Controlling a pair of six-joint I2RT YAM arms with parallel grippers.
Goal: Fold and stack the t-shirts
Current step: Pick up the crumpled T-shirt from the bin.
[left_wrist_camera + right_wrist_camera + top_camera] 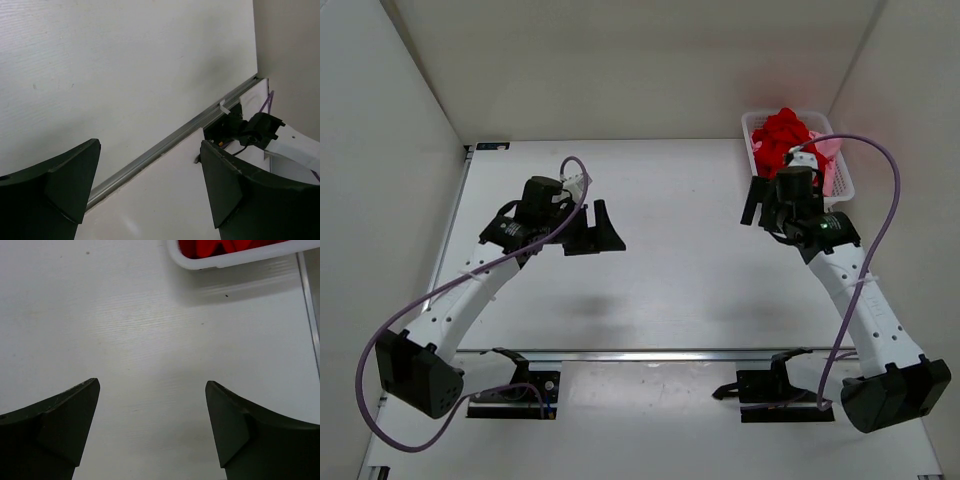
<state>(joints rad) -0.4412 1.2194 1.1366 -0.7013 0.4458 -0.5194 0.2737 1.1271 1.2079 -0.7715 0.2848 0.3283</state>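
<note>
The t-shirts lie crumpled in the white lattice basket [842, 178] at the back right: a bright red one [786, 133] heaped on top and a light pink one [828, 150] beside it. In the right wrist view a strip of red cloth [210, 247] shows inside the basket's rim [240, 259]. My right gripper [760, 203] hovers just left of the basket, open and empty, as its own view [152, 390] shows. Over the table's left half my left gripper [603, 228] is open too, with nothing between its fingers [150, 150].
White walls close the table in at the back and on both sides. A metal rail [650, 353] crosses the near edge, with both arm mounts [525, 385] [775, 385] beside it. The right arm's purple cable [895, 200] arcs close to the right wall.
</note>
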